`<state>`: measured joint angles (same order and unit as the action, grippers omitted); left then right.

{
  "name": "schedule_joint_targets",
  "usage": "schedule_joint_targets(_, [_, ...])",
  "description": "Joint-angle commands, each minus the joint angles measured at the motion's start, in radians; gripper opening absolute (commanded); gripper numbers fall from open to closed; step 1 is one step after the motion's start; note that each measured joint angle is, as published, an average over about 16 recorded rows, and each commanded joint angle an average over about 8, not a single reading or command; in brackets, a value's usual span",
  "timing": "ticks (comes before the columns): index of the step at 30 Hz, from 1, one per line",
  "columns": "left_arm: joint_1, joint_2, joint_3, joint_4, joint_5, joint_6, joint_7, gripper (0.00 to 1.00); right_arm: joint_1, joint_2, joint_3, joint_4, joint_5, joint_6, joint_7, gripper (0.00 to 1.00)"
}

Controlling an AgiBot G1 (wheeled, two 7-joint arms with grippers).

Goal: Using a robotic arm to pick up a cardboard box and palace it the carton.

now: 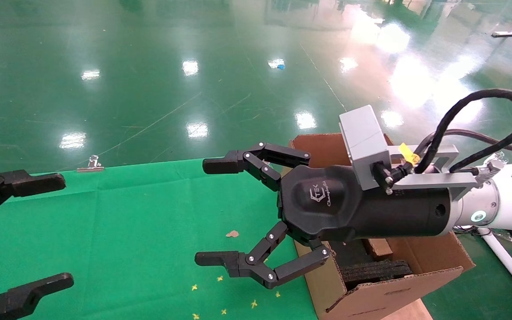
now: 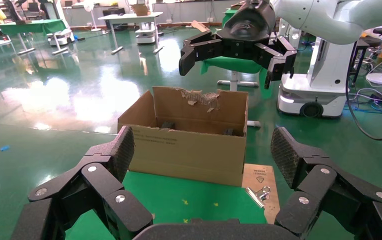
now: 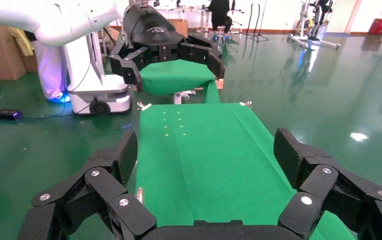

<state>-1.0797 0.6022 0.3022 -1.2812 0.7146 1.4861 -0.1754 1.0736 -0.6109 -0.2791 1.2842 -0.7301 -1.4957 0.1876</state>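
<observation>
My right robotic arm, white with a teal ring, reaches in from the right above the carton. Its gripper is open and empty over the green cloth, just left of the carton. A small reddish-brown cardboard box lies inside the carton next to black foam, partly hidden under the gripper body. In the left wrist view the carton stands at the table's end with a torn flap. My left gripper is open and empty at the left edge.
A green cloth covers the table. A metal binder clip sits at its far edge and another clip lies on bare board beside the carton. A cardboard scrap and yellow marks lie on the cloth. Glossy green floor surrounds the table.
</observation>
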Motion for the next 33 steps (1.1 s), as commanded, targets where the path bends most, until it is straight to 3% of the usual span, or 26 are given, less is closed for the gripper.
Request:
schedule_joint_targets(1, [0.0, 0.0, 0.0, 0.0, 0.0, 0.0, 0.0, 1.0, 0.001, 0.0, -0.001, 0.0, 0.0, 0.0, 0.0, 1.0])
schedule_joint_targets(33, [0.0, 0.0, 0.0, 0.0, 0.0, 0.0, 0.0, 1.0, 0.003, 0.0, -0.003, -0.002, -0.001, 0.001, 0.001, 1.0])
